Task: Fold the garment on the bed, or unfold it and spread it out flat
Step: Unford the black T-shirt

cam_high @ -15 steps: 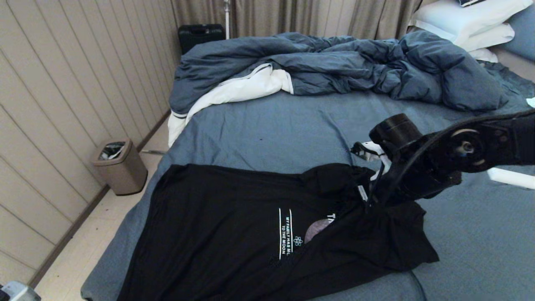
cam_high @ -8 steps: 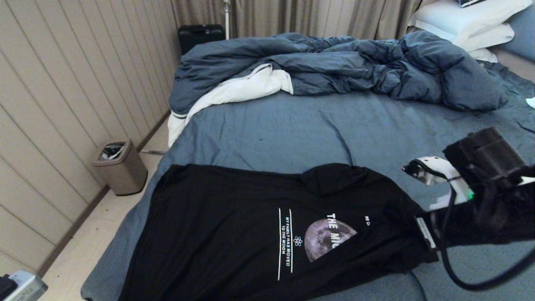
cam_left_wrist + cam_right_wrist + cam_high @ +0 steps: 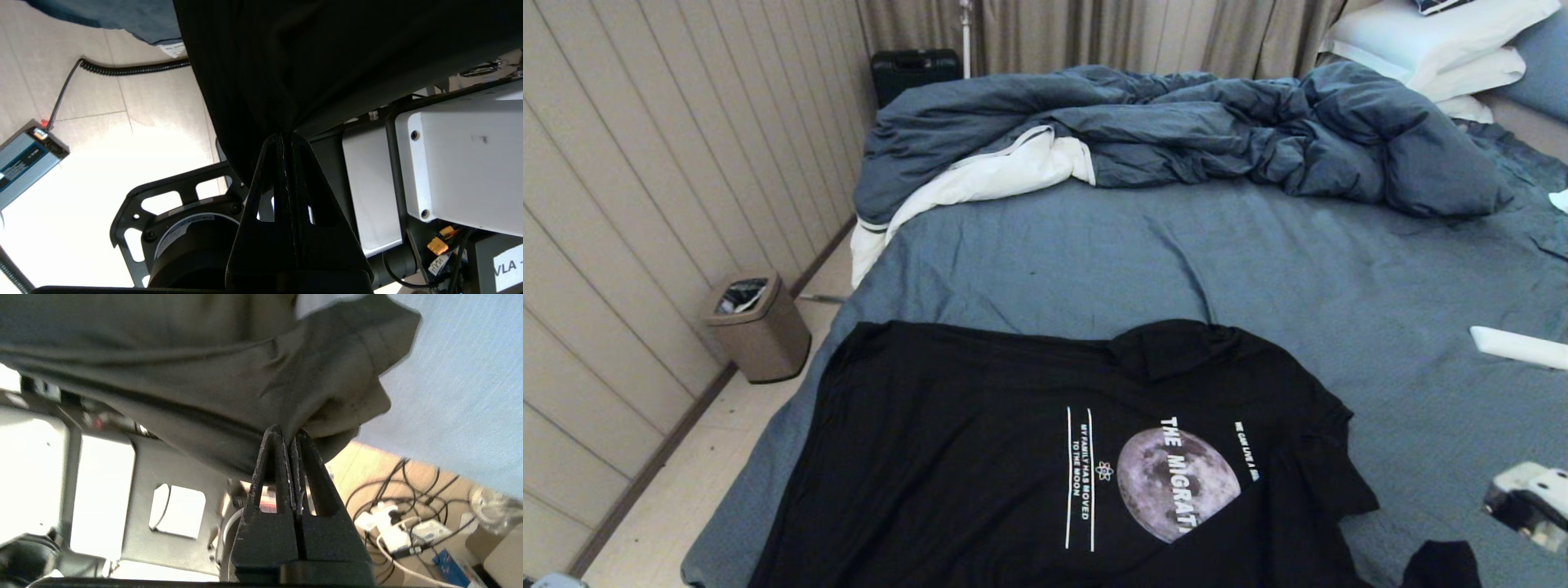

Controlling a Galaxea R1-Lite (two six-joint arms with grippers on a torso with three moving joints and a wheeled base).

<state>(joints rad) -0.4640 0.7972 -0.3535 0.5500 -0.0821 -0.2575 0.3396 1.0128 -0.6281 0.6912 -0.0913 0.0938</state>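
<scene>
The large black short-sleeved T-shirt with the grey moon print and white lettering [image 3: 1045, 457] is spread print-up on the near part of the wide bed with the slate-blue sheet [image 3: 1258, 269], its long axis running across the bed and its near edge hanging over the bed's near side. That hanging edge is gripped at two places. The left tool [image 3: 286, 136] is clenched on a pinch of black cloth, seen in the left wrist view. The right tool [image 3: 288, 435] is clenched on a bunched fold, seen in the right wrist view. Both tools lie below the bed's near edge, so the shirt extends up and away from them. A spreading pull would probably be drawn toward the robot.
</scene>
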